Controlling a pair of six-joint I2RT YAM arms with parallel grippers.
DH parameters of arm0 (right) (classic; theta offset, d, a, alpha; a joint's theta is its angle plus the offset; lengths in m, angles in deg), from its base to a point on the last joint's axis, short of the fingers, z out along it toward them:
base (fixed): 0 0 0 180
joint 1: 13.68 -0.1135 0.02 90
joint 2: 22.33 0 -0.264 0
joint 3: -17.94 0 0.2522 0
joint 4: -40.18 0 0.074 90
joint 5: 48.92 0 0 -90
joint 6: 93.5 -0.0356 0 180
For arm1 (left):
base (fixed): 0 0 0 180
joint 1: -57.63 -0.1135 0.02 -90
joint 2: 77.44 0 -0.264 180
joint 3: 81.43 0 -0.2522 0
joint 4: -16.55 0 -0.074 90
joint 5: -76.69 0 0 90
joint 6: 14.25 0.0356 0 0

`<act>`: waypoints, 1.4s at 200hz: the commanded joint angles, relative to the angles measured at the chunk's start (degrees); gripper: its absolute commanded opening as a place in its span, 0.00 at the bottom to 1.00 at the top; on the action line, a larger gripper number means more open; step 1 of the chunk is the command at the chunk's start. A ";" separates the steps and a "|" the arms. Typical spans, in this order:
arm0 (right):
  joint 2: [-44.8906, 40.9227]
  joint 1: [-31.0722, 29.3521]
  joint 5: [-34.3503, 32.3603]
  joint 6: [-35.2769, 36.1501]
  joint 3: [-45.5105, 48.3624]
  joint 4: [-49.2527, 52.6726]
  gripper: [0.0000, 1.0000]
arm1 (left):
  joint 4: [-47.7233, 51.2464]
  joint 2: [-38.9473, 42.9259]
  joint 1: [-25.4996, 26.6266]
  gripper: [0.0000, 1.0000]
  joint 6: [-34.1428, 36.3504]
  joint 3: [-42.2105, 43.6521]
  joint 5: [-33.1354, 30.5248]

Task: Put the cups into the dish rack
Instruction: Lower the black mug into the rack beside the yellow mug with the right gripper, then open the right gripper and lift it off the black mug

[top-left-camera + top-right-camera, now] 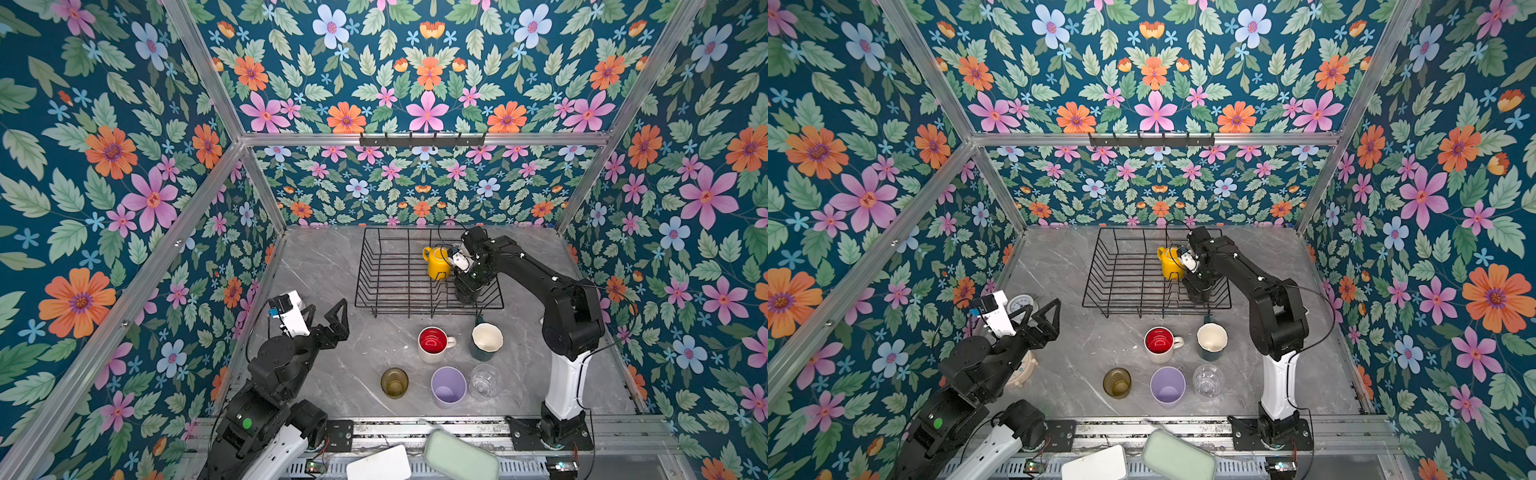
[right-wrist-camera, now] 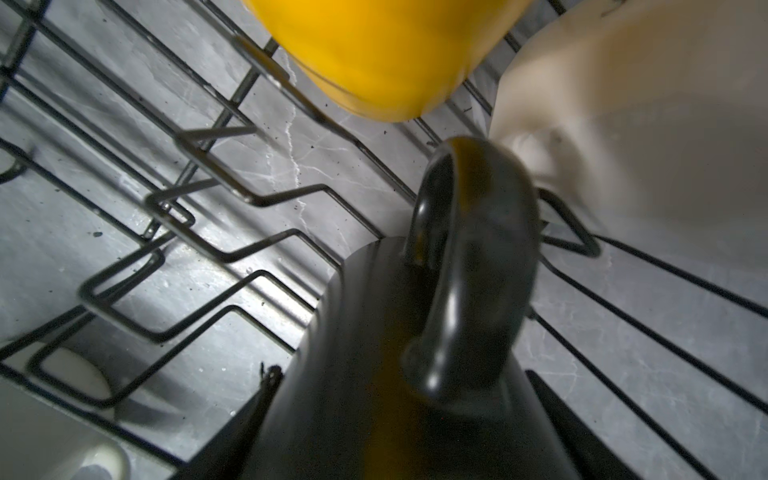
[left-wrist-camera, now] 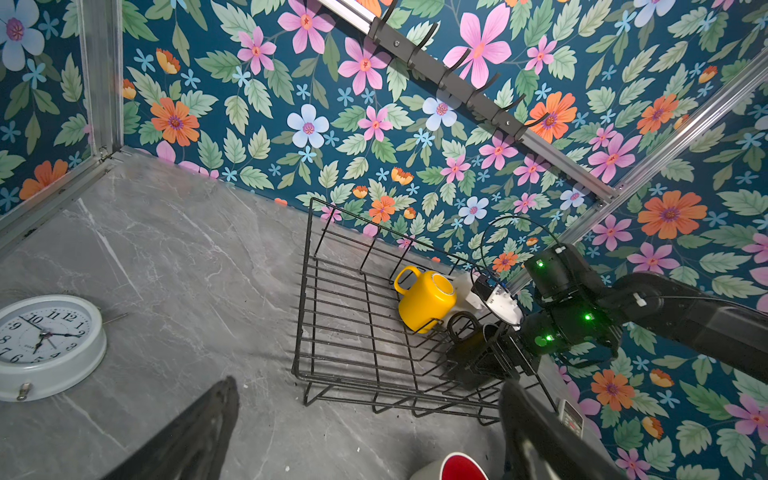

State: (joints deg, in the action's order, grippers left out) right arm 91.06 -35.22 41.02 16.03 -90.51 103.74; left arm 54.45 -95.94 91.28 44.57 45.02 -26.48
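**Black mug in right hand, inside the rack**

Right hand (image 1: 468, 289) reaches down into the black wire dish rack (image 1: 376, 270), near its front right corner. Fingers (image 2: 255, 409) are pinched across the body of a glossy black ceramic mug (image 2: 365, 332), whose handle faces the wrist camera. A tilted yellow ceramic mug (image 1: 436, 262) and a plain white mug (image 2: 623, 104) sit just beyond it.

Left hand (image 1: 326, 316) is spread wide and empty above the grey marble surface (image 1: 324, 257), well apart from the rack. The nearest cup to it is a small amber glass, untouched.
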 commanded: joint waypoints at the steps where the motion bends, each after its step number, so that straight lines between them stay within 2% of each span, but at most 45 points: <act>1: -0.92 0.03 -1.56 -0.90 -0.14 0.21 0.82 | 0.15 0.44 -0.07 1.00 -0.29 -0.30 -0.30; 101: -4.18 0.04 0.88 -3.06 -0.49 0.71 0.93 | 1.48 1.98 -0.07 1.00 -1.34 -0.52 -1.27; 150: -13.35 0.01 5.04 -10.75 2.59 -0.12 0.93 | 1.96 2.24 -0.07 0.99 -2.07 -0.79 -2.19; 217: -32.84 0.06 5.38 -24.41 16.02 3.09 0.84 | 2.05 2.33 -0.07 1.00 -2.37 -1.31 -3.66; 245: -39.62 0.01 6.38 -29.24 21.45 4.58 0.73 | 1.92 2.53 -0.07 1.00 -2.66 -1.80 -4.16; 280: -45.31 0.01 5.24 -32.53 26.69 6.81 0.64 | 2.57 2.57 -0.06 0.99 -2.75 -2.41 -4.56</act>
State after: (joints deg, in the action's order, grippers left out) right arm 48.19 -35.20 46.88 -12.34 -66.03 107.81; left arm 57.31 -93.52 91.28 42.37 43.12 -30.10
